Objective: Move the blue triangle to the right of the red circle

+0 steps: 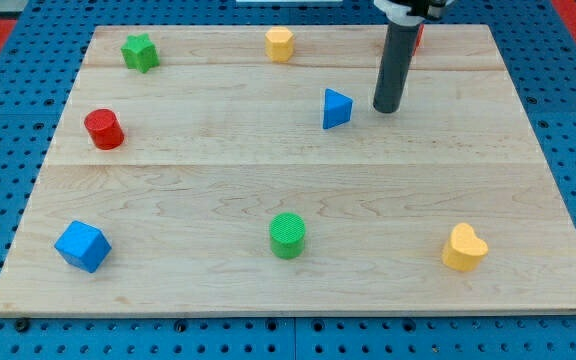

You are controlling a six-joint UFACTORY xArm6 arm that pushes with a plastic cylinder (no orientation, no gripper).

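Note:
The blue triangle (336, 108) lies on the wooden board (298, 190) above the middle. The red circle (103, 129) stands near the board's left edge, far to the left of the triangle. My tip (387, 106) rests on the board just to the right of the blue triangle, a small gap apart from it. The dark rod rises from there to the view's top.
A green star (140, 51) at top left, a yellow block (279, 44) at top middle, a red block (418, 38) mostly hidden behind the rod. A blue cube (82, 246) at bottom left, a green cylinder (288, 235) at bottom middle, a yellow heart (464, 248) at bottom right.

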